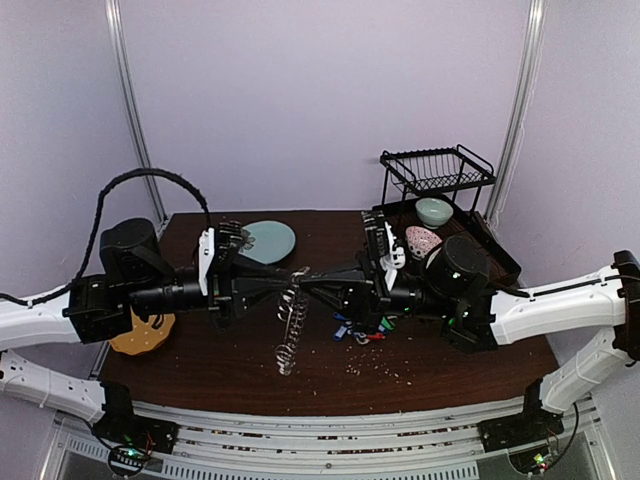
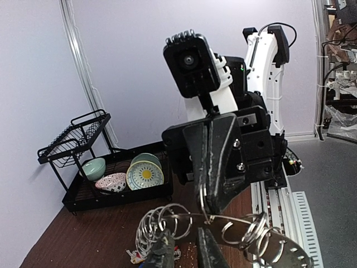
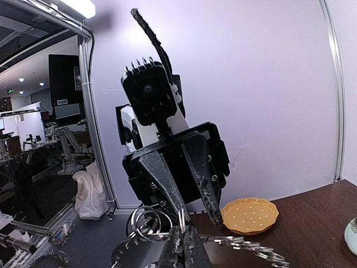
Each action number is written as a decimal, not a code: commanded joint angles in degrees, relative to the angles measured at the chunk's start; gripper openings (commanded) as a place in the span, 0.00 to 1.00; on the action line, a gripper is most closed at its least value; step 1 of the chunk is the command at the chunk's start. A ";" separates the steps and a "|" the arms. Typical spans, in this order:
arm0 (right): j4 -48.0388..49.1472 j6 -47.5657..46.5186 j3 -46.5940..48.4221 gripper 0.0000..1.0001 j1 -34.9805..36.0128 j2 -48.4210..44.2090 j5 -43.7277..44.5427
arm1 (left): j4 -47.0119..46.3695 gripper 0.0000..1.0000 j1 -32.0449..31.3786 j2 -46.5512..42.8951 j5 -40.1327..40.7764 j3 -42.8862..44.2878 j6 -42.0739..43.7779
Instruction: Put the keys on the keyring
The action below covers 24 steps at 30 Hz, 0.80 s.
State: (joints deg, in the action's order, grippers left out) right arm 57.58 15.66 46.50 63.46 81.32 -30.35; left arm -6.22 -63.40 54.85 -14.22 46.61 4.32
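Observation:
The keyring (image 1: 291, 325), a thin wire ring strung with many small silvery rings, hangs above the table between my two grippers. My right gripper (image 1: 318, 285) is shut on its wire, as the right wrist view (image 3: 184, 237) shows. My left gripper (image 1: 283, 284) faces it with fingers apart, open around the wire (image 2: 184, 243). Clusters of small rings (image 2: 162, 226) hang on either side. The keys (image 1: 358, 330), with blue, green and red tags, lie on the table under the right gripper. A few of them (image 2: 136, 257) show in the left wrist view.
An orange plate (image 1: 142, 335) lies at the table's left edge, a teal plate (image 1: 270, 240) at the back. A black dish rack (image 1: 440, 175) at the back right holds a green bowl (image 1: 433, 210) and a patterned bowl (image 1: 422, 240). Crumbs dot the table front.

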 commanded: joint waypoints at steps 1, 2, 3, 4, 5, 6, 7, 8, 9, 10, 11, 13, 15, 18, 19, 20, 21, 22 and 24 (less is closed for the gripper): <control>3.88 0.51 1.15 0.00 0.26 0.22 -0.93 | -3.63 0.16 -0.24 0.78 -1.79 1.20 -0.85; 3.86 0.56 1.14 0.00 0.34 0.21 -0.96 | -3.88 0.15 -0.24 0.91 -1.82 1.25 -0.81; 3.86 0.70 1.14 0.00 0.29 0.24 -0.86 | -4.03 0.15 -0.24 1.02 -2.22 1.33 -0.70; 3.85 0.83 1.20 0.00 0.26 0.24 -0.63 | -4.06 0.15 -0.24 1.25 -2.81 1.42 -0.38; 3.85 0.89 1.17 0.00 0.30 0.24 -0.34 | -4.06 0.15 -0.24 1.47 -3.43 1.50 -0.18; 3.76 0.93 1.19 0.00 0.31 0.23 -0.02 | -4.06 0.16 -0.24 1.63 -3.95 1.55 0.01; 3.70 0.95 1.22 0.00 0.31 0.22 0.24 | -4.06 0.16 -0.24 1.75 -4.36 1.55 0.16; 3.54 0.87 1.11 0.00 0.31 0.17 0.54 | -4.06 0.17 -0.24 1.78 -4.83 1.51 0.43; 3.40 0.80 1.07 0.00 0.32 0.16 0.99 | -4.25 0.17 -0.24 1.70 -5.38 1.43 0.65; 3.35 0.68 0.91 0.00 0.29 0.08 1.48 | -4.68 0.17 -0.24 1.55 -5.79 1.20 0.81; 3.45 0.64 0.81 0.00 0.28 0.01 1.88 | -5.32 0.18 -0.24 1.42 -6.08 0.94 0.80; 3.37 0.64 0.87 0.00 0.27 -0.02 1.91 | -6.96 0.18 -0.24 0.99 -5.86 0.28 0.10; 3.35 0.65 0.96 0.00 0.27 0.11 1.59 | -8.24 0.15 -0.24 0.99 -5.20 0.11 -1.07; 3.22 0.29 0.88 0.00 0.30 0.13 1.61 | -8.35 0.13 -0.24 1.52 -5.42 0.21 -1.55; 3.24 0.25 0.94 0.00 0.30 0.15 1.65 | -8.15 0.12 -0.24 1.70 -5.20 0.19 -1.51; 3.17 0.33 0.95 0.00 0.26 0.16 1.61 | -7.93 0.09 -0.24 1.75 -4.80 0.23 -1.51; 3.14 0.41 1.04 0.00 0.33 0.16 1.49 | -7.70 0.07 -0.24 1.85 -4.50 0.30 -1.44; 3.15 0.42 1.12 0.00 0.29 0.09 1.44 | -7.15 0.06 -0.24 1.88 -4.42 0.51 -1.17; 3.13 0.35 1.01 0.00 0.31 -0.10 1.44 | -6.13 0.07 -0.24 1.79 -4.17 0.75 -0.63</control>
State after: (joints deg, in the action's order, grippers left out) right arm 57.58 15.86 46.50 63.53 81.67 -29.58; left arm -10.72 -63.40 56.49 -18.61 46.61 3.42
